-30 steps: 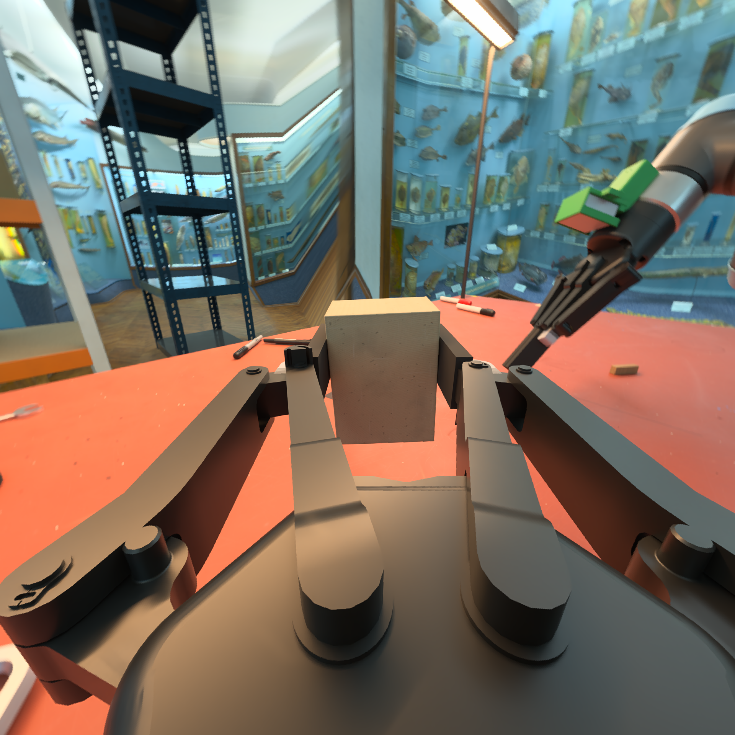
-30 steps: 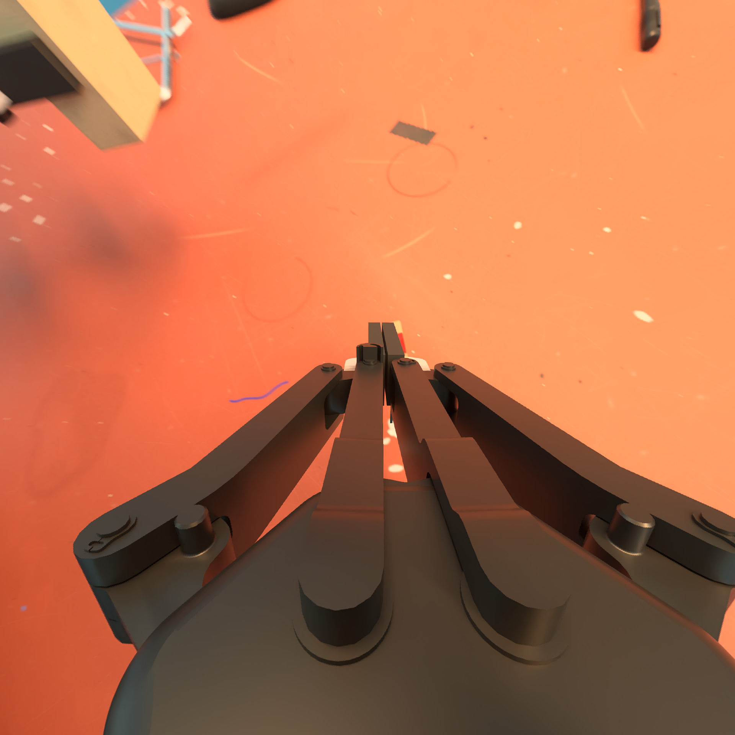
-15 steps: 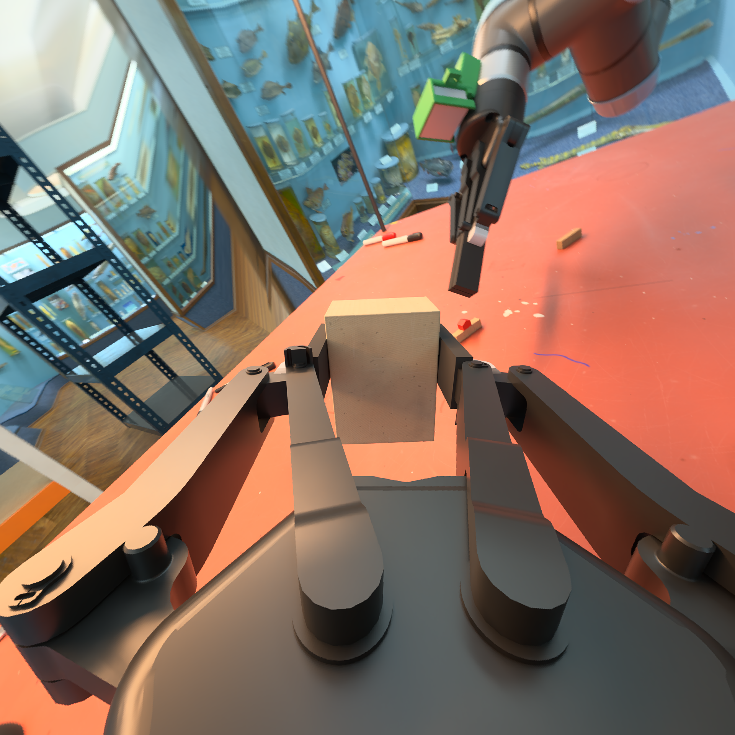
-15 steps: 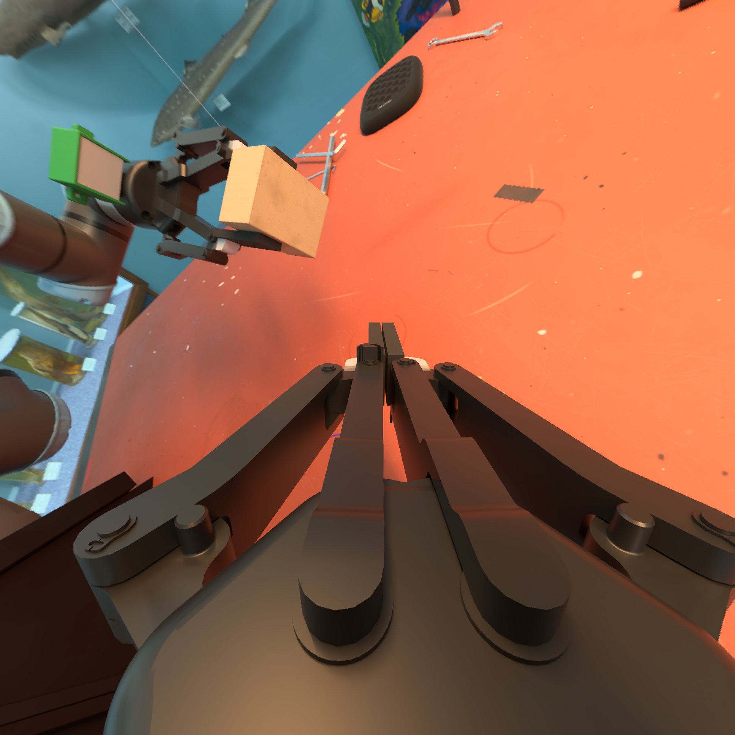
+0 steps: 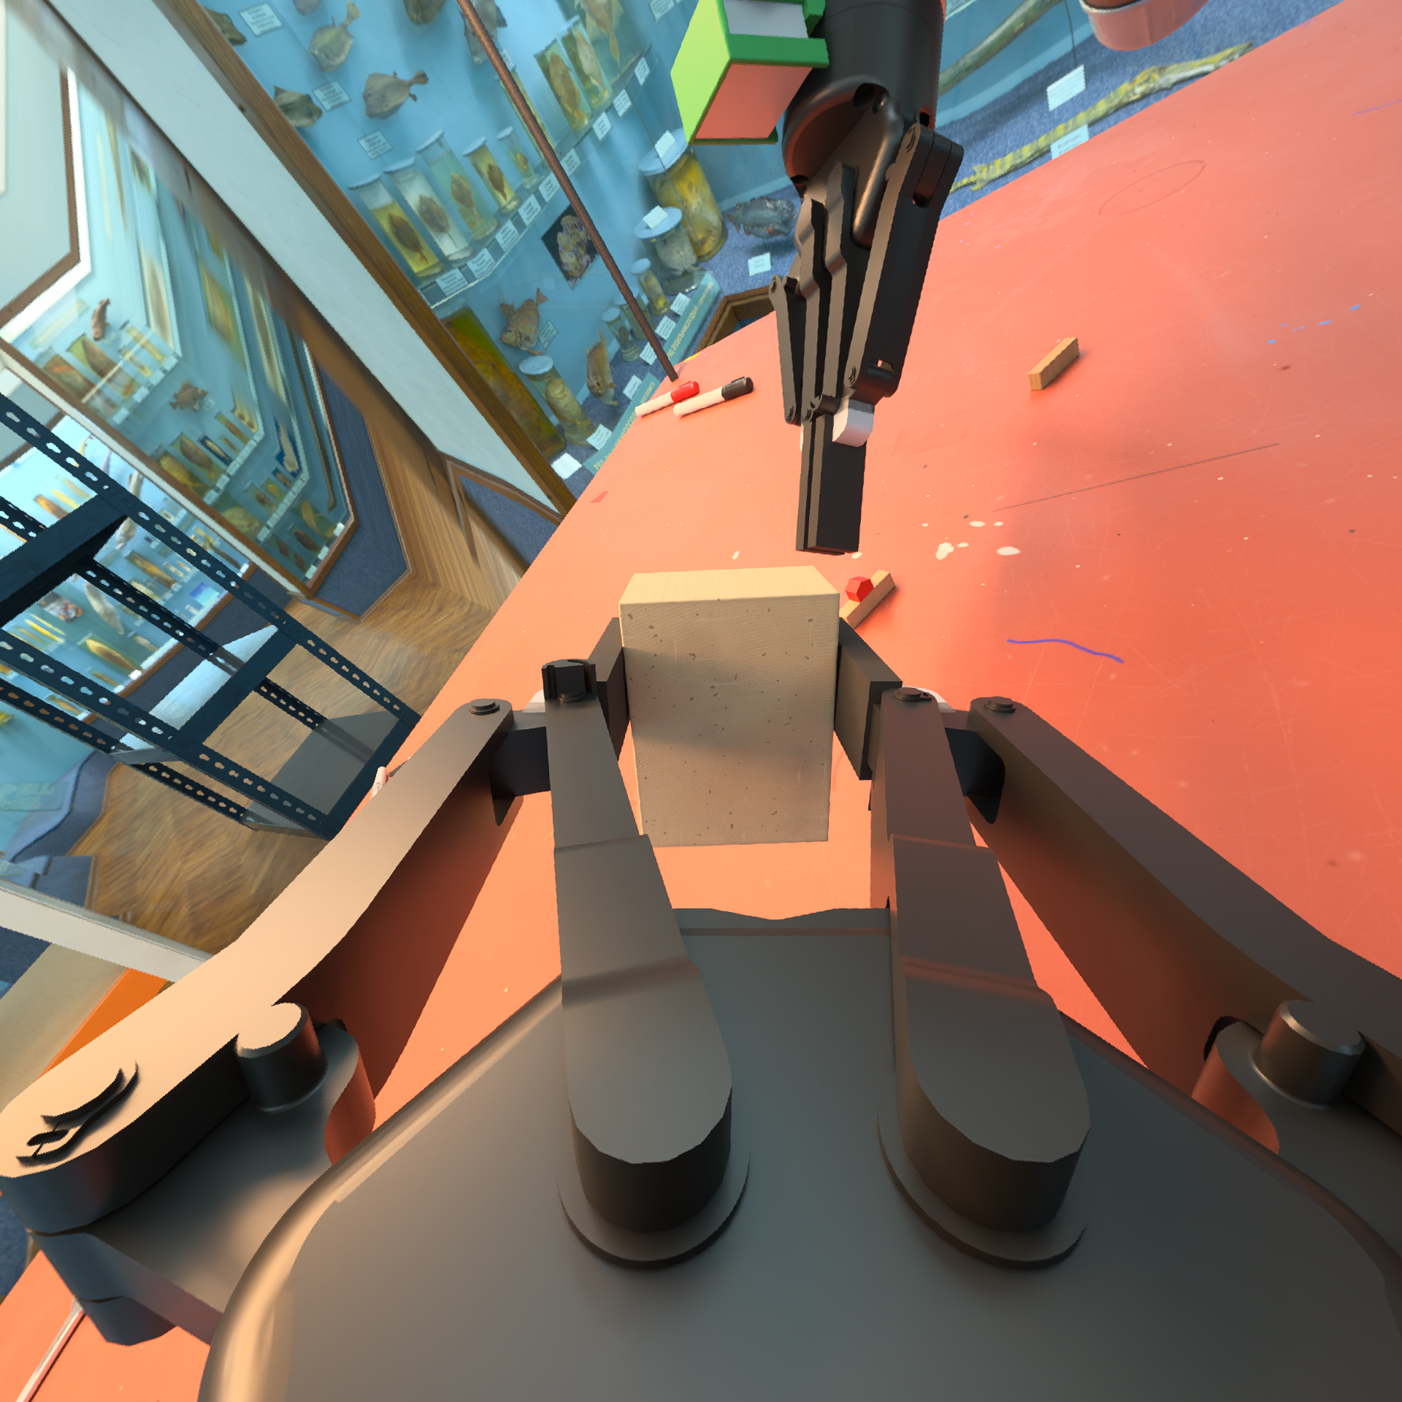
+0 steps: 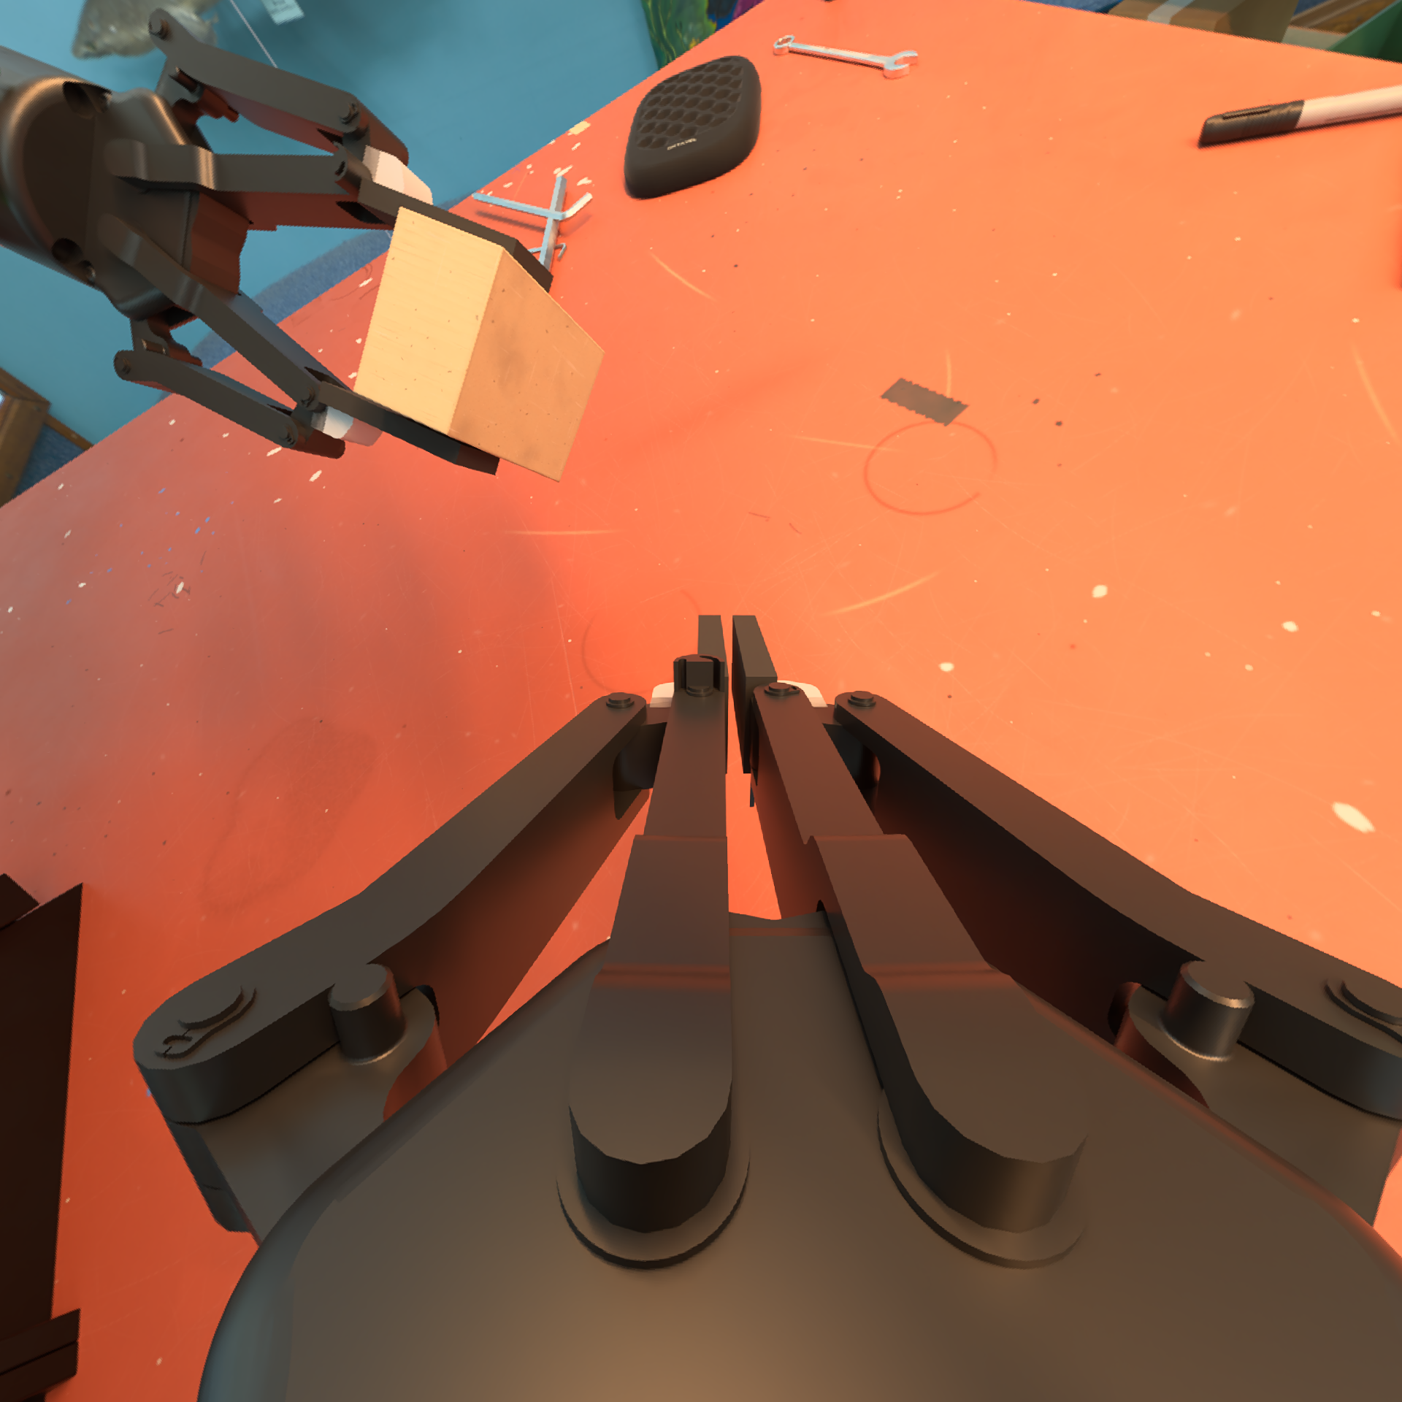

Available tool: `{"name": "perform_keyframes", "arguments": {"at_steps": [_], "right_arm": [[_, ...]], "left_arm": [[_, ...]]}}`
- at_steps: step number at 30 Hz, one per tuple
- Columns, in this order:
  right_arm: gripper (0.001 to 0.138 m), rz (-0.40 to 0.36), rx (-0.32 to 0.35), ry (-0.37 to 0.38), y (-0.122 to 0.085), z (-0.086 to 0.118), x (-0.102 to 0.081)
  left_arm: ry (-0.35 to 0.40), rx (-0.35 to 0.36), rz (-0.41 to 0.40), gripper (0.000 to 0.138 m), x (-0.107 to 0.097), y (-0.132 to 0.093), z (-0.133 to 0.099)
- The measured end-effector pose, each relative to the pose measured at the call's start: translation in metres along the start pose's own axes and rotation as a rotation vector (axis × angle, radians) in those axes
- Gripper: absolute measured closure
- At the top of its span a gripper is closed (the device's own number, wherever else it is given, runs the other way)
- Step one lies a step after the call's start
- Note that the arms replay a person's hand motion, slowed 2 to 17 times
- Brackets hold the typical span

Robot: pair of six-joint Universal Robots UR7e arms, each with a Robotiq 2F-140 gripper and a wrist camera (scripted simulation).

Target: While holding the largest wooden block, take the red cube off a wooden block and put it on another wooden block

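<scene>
My left gripper (image 5: 730, 660) is shut on the largest wooden block (image 5: 728, 728), a pale cuboid held above the orange table. In the right wrist view, the block (image 6: 470, 341) shows at upper left in the left gripper (image 6: 504, 360). The red cube (image 5: 859, 586) sits on a small wooden block (image 5: 876, 595) on the table, just beyond the big block. My right gripper (image 5: 827, 535) hangs point-down above the cube, apart from it. In its own view, the right gripper (image 6: 727, 637) is shut and empty. Another small wooden block (image 5: 1053, 363) lies farther right.
Two markers (image 5: 694, 394) lie near the table's far edge. A black oval perforated object (image 6: 690, 125), a wrench (image 6: 842, 55), metal hex keys (image 6: 546, 216) and a marker (image 6: 1290, 114) lie on the table (image 6: 1062, 683). A dark shelf rack (image 5: 190, 683) stands off its left side.
My left wrist view has swung so the red cube comes into sight and the right gripper shows closer. My right wrist view has tilted up; the held block now looks smaller. Both grips are unchanged.
</scene>
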State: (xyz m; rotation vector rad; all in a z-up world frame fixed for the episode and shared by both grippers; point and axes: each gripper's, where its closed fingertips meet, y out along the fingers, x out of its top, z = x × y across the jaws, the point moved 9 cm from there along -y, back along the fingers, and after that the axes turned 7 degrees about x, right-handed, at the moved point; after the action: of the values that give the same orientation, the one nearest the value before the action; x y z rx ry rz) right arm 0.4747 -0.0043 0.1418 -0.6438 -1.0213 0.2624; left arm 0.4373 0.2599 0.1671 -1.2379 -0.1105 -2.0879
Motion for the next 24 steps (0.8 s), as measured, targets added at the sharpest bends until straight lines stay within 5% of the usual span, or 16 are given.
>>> {"name": "perform_keyframes", "arguments": {"at_steps": [5, 24], "right_arm": [[0.121, 0.015, -0.007, -0.032, 0.01, 0.002, 0.003], [0.117, 0.148, -0.097, -0.104, 0.063, -0.004, 0.013]], "left_arm": [[-0.019, -0.004, -0.009, 0.075, -0.001, 0.001, -0.004], [-0.133, 0.029, 0.004, 0.075, -0.008, -0.001, -0.019]]}}
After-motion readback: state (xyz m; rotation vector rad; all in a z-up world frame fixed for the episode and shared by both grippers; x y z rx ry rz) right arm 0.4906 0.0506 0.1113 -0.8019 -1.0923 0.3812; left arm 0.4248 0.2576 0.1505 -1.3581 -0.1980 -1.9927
